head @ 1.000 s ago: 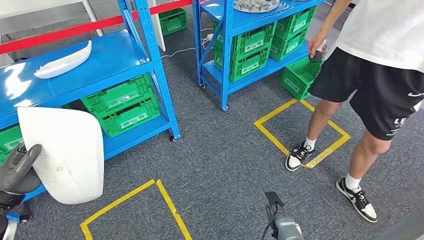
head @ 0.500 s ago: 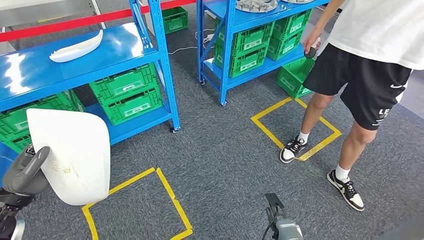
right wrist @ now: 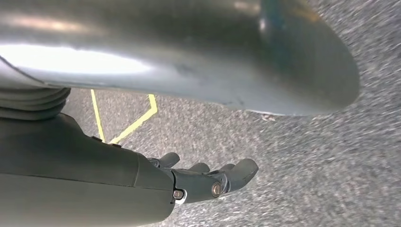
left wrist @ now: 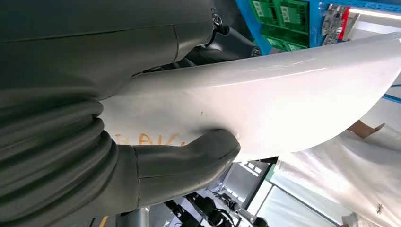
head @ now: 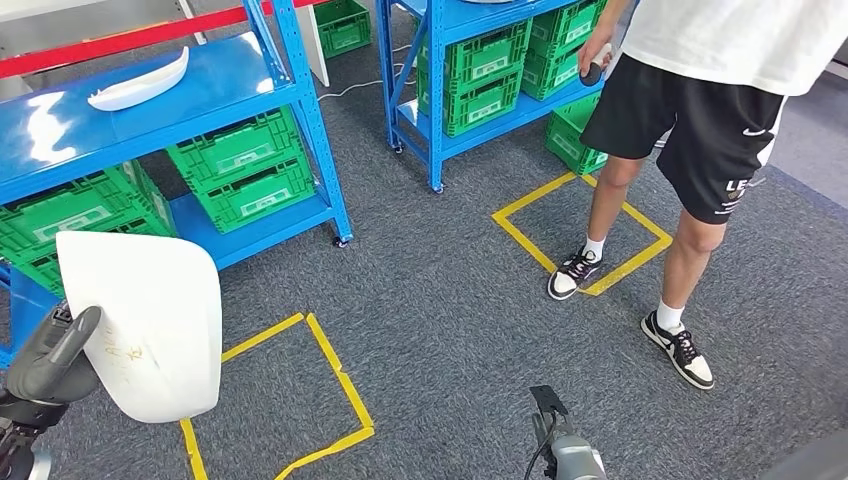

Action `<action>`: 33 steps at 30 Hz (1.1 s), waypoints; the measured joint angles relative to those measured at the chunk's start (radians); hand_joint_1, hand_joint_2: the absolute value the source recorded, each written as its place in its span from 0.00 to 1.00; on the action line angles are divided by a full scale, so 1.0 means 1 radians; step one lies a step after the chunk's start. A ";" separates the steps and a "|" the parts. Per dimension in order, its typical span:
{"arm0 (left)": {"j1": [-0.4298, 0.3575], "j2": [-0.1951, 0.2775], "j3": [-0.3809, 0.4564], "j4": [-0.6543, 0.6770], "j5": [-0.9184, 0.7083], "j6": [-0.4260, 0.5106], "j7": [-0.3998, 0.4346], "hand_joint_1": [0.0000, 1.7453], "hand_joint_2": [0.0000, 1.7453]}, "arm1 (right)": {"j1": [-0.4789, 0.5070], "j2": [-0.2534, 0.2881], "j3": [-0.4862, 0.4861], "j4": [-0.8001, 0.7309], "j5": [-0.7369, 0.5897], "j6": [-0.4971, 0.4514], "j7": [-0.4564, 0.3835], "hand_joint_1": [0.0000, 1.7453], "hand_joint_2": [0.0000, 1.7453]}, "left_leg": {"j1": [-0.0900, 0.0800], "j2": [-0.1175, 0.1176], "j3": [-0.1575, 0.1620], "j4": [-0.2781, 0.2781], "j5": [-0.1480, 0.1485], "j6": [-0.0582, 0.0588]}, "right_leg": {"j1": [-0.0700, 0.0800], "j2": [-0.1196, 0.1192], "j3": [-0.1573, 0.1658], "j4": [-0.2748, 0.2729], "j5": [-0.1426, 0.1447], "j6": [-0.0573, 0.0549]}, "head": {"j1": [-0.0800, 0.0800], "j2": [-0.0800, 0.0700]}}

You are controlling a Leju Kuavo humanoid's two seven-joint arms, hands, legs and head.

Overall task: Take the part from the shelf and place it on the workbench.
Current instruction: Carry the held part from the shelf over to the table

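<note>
A robot stands on grey carpet among blue shelving racks (head: 310,130) stacked with green crates (head: 240,170). Its left hand (head: 50,360) grips a large, curved white part (head: 150,330) by one edge, the thick thumb (left wrist: 189,158) pressed flat against the glossy face. The part is clear of the shelf and carried upright beside the body, probably so its broad face stays out of the way while walking. Faint orange writing marks it near the thumb. The right hand (right wrist: 208,179) hangs low over the carpet, holding nothing, its fingers loosely curled; from this angle I cannot tell how far apart they are. A second white part (head: 140,85) lies on the rack's top shelf. Yellow tape squares (head: 340,380) mark the floor. A person (head: 700,100) in black shorts stands nearby. No workbench appears, so the placing is yet to come.
</note>
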 joint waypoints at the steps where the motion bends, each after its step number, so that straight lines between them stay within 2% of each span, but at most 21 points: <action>1: 0.001 0.000 0.000 -0.002 0.000 0.000 0.000 1.00 1.00 | 0.000 0.000 0.000 0.000 0.000 0.000 0.000 0.00 0.00 | 0.001 0.000 0.041 -0.034 0.027 0.001 | 0.000 -0.001 -0.018 0.003 0.013 0.003 | 0.000 0.000; 2: 0.001 0.000 0.000 -0.005 0.000 0.000 0.000 1.00 1.00 | -0.001 0.000 0.000 0.000 0.000 0.000 0.000 0.00 0.00 | 0.002 0.000 0.103 -0.100 0.035 0.004 | 0.000 -0.001 -0.033 0.005 0.025 0.006 | 0.000 0.000; 4: -0.002 0.001 0.000 -0.014 0.000 -0.001 -0.001 1.00 1.00 | -0.001 0.000 0.000 0.000 0.000 0.000 0.000 0.00 0.00 | -0.002 -0.001 0.228 -0.265 -0.001 0.014 | 0.002 -0.001 -0.051 0.008 0.050 0.015 | 0.001 0.000; 5: -0.004 0.001 0.000 -0.018 0.000 -0.001 -0.001 1.00 1.00 | -0.001 0.001 0.000 0.000 0.000 0.000 0.000 0.00 0.00 | -0.005 -0.001 0.263 -0.321 -0.021 0.019 | 0.002 -0.002 -0.055 0.005 0.063 0.021 | 0.001 0.000; 6: -0.005 0.000 0.000 -0.019 0.000 -0.002 -0.001 1.00 1.00 | -0.001 0.001 0.000 0.000 0.000 0.000 0.000 0.00 0.00 | -0.009 0.000 0.272 -0.350 -0.026 0.026 | 0.001 -0.002 -0.058 0.000 0.077 0.027 | 0.001 0.000; 8: -0.002 0.000 0.000 -0.018 0.000 -0.001 0.000 1.00 1.00 | 0.003 0.001 0.000 0.000 0.000 0.000 0.000 0.00 0.00 | -0.009 0.004 0.251 -0.354 -0.002 0.043 | -0.004 0.001 -0.069 -0.003 0.082 0.040 | 0.000 0.000; 9: 0.000 0.000 0.000 -0.017 0.000 0.000 0.001 1.00 1.00 | 0.006 0.002 0.000 0.001 0.000 0.000 0.001 0.00 0.00 | -0.008 0.007 0.239 -0.355 0.012 0.053 | -0.005 0.004 -0.079 0.015 0.053 0.046 | -0.001 0.000; 12: 0.000 -0.001 0.000 -0.016 0.001 0.002 0.002 1.00 1.00 | 0.007 0.003 0.000 0.002 -0.001 0.000 -0.001 0.00 0.00 | -0.007 0.010 0.187 -0.348 0.056 0.064 | -0.007 0.008 -0.125 0.189 -0.106 0.057 | 0.000 0.000; 13: 0.001 -0.001 0.000 -0.015 0.002 0.002 0.002 1.00 1.00 | 0.005 0.002 0.000 0.002 -0.001 0.001 -0.002 0.00 0.00 | -0.007 0.010 0.166 -0.342 0.070 0.063 | -0.008 0.008 -0.134 0.256 -0.130 0.060 | 0.000 0.000; 15: 0.001 -0.001 0.000 -0.014 0.004 0.001 0.002 1.00 1.00 | 0.004 0.001 0.000 0.002 0.000 0.002 -0.002 0.00 0.00 | -0.006 0.011 0.120 -0.327 0.093 0.059 | -0.009 0.008 -0.115 0.315 -0.104 0.064 | 0.001 0.000; 17: 0.000 0.000 0.002 -0.013 0.006 0.001 0.001 1.00 1.00 | 0.003 0.000 0.000 0.001 0.001 0.002 -0.003 0.00 0.00 | -0.003 0.012 0.078 -0.306 0.112 0.050 | -0.012 0.008 -0.026 0.235 -0.067 0.066 | 0.001 0.000; 19: -0.003 0.004 0.006 -0.016 0.010 0.002 0.000 1.00 1.00 | 0.000 -0.002 0.000 0.001 0.003 0.004 -0.004 0.00 0.00 | -0.003 0.012 0.048 -0.286 0.126 0.038 | -0.010 0.011 0.079 0.094 -0.101 0.058 | 0.005 0.000; 21: -0.006 0.010 0.012 -0.016 0.014 0.001 -0.003 1.00 1.00 | -0.002 -0.003 0.000 0.001 0.006 0.007 -0.005 0.00 0.00 | -0.005 0.012 0.037 -0.280 0.143 0.025 | -0.005 0.015 0.115 0.031 -0.131 0.042 | 0.007 0.000; 23: -0.003 0.015 0.018 -0.013 0.017 0.000 -0.007 1.00 1.00 | -0.002 -0.003 0.000 0.001 0.012 0.009 -0.003 0.00 0.00 | -0.003 0.010 0.032 -0.281 0.148 0.013 | -0.005 0.013 0.099 0.031 -0.112 0.023 | 0.004 0.000; 24: -0.001 0.019 0.020 -0.012 0.017 0.000 -0.009 1.00 1.00 | -0.002 -0.003 0.000 0.001 0.014 0.010 -0.002 0.00 0.00 | -0.001 0.008 0.023 -0.268 0.126 0.007 | -0.006 0.011 0.088 0.029 -0.100 0.014 | 0.004 0.000; 27: 0.002 0.029 0.026 -0.008 0.013 -0.001 -0.012 1.00 1.00 | -0.004 -0.003 0.000 0.001 0.015 0.010 0.000 0.00 0.00 | 0.002 0.007 -0.019 -0.123 -0.021 -0.006 | -0.006 0.008 0.043 0.027 -0.057 0.000 | 0.001 0.000; 28: 0.001 0.031 0.027 -0.006 0.011 -0.001 -0.012 1.00 1.00 | -0.004 -0.003 0.000 0.001 0.015 0.009 0.000 0.00 0.00 | 0.002 0.007 -0.027 -0.062 -0.050 -0.008 | -0.004 0.008 0.025 0.028 -0.042 0.000 | 0.001 0.000; 29: 0.001 0.031 0.027 -0.004 0.008 -0.001 -0.010 1.00 1.00 | -0.004 -0.003 0.000 0.001 0.015 0.008 0.000 0.00 0.00 | 0.002 0.006 -0.024 -0.019 -0.054 -0.007 | -0.003 0.007 0.006 0.029 -0.027 -0.001 | 0.001 0.000; 31: -0.002 0.031 0.027 0.001 0.004 -0.002 -0.004 1.00 1.00 | -0.005 -0.003 0.000 0.001 0.013 0.005 0.000 0.00 0.00 | 0.000 0.006 0.022 -0.017 -0.008 0.002 | 0.003 0.007 -0.033 0.030 0.002 0.000 | 0.000 0.000; 32: -0.008 0.030 0.027 0.003 0.003 -0.003 -0.002 1.00 1.00 | -0.006 -0.003 0.000 0.001 0.010 0.004 0.000 0.00 0.00 | -0.004 0.005 0.072 -0.067 0.013 0.013 | 0.005 0.007 -0.049 0.031 0.015 0.000 | 0.001 0.000; 33: -0.015 0.028 0.027 0.005 0.003 -0.004 0.000 1.00 1.00 | -0.007 -0.001 -0.001 0.001 0.008 0.003 -0.001 0.00 0.00 | -0.010 0.006 0.139 -0.144 0.010 0.025 | 0.007 0.007 -0.062 0.032 0.028 0.002 | 0.001 0.000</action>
